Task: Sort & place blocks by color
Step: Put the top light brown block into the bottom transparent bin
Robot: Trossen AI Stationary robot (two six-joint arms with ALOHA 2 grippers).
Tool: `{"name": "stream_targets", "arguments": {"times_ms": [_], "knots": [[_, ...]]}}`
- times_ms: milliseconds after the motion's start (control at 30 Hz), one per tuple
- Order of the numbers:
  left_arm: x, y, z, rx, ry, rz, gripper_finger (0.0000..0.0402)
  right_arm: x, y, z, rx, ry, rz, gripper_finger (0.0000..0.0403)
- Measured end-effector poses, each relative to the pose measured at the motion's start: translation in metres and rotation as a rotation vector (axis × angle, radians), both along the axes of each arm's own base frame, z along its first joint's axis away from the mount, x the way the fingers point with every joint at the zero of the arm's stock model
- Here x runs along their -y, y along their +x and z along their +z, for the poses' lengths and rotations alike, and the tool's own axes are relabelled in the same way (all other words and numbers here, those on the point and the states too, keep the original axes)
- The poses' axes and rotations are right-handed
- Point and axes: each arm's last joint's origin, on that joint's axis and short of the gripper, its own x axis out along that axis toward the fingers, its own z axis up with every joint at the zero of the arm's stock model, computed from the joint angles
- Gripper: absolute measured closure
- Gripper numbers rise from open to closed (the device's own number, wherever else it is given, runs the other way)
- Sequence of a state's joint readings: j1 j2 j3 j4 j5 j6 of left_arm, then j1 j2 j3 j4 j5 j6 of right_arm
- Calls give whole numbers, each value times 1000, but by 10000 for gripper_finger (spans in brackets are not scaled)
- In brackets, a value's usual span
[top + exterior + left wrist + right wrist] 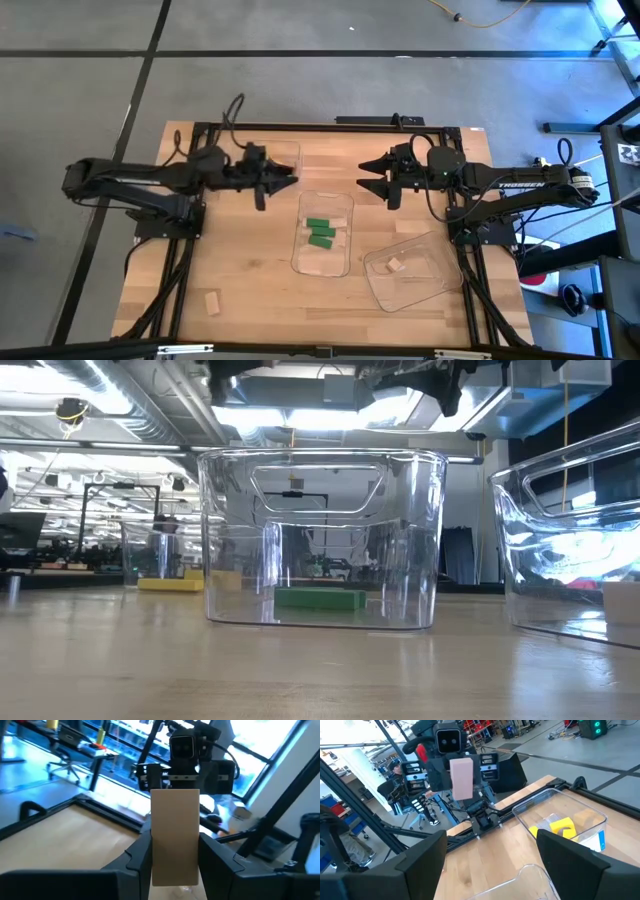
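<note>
L gripper (285,178) clamped on tan block (174,836), held upright above table's far side, near R gripper (372,180), fingers apart, empty. Best: hand over slow, R closes on block's free end before L lets go, then to tan tray (428,290).

One oblong pale tan wooden block (174,836) stands upright, clamped between the fingers of the left claw (284,180) above the surface's far middle. Three green oblong blocks (320,232) lie flat, close together, inside the clear tray at the surface's centre. A tan cube-like block (394,265) lies in the tilted tray toward the right edge. Another tan block (212,304) lies on the bare surface near the front left corner. Yellow blocks (561,827) sit in the far tray.
</note>
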State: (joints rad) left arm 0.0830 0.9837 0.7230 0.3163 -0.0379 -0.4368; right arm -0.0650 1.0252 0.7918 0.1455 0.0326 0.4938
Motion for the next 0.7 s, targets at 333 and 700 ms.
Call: {"name": "stream_targets", "arguments": {"times_ms": [333, 700], "knots": [[-7, 26, -12, 34, -56, -85, 285, 0, 13, -5, 18, 54, 1, 92], [-3, 83, -3, -14, 4, -119, 285, -8, 63, -12, 37, 23, 69, 92]]}}
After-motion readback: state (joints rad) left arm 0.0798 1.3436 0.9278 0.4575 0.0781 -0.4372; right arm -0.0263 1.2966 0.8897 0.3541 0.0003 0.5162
